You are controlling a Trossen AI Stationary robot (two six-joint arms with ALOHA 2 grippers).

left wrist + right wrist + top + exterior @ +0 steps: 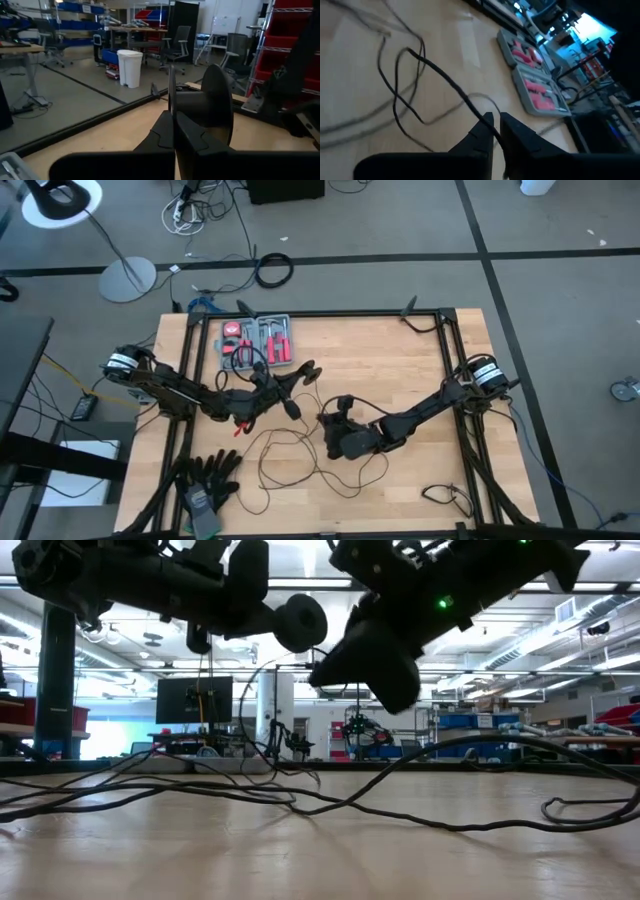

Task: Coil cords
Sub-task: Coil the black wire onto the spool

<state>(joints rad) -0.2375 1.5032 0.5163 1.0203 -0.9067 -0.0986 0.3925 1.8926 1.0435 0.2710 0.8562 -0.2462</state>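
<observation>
The thin black wire [300, 455] lies in loose loops on the wooden table between the arms; it also shows in the low view [330, 800]. Its round black spool-like disc [212, 102] is lifted above the table in my left gripper [290, 385], which is shut on it left of centre. My right gripper [335, 420] is just right of it, also above the table, and is shut on a run of the wire [445, 80]. My left gripper pinches the disc's thin near flange [171, 95] edgewise between its two fingers, roughly level, coming from the table's left. The disc is lifted clear of the table [300, 622], its faces upright. My right gripper pinches one strand of the wire [487, 120] between its two fingers, which lie across it. The fingers slant down toward the table's left. From the fingers the strand runs down to the slack loops on the table [400, 100].
A red and grey tool case [257, 340] lies at the table's far left. Black gloves [205, 475] lie at the near left corner. A short black cable with a plug [445, 495] lies near the right front. A thicker cable ring [273, 270] is on the floor beyond.
</observation>
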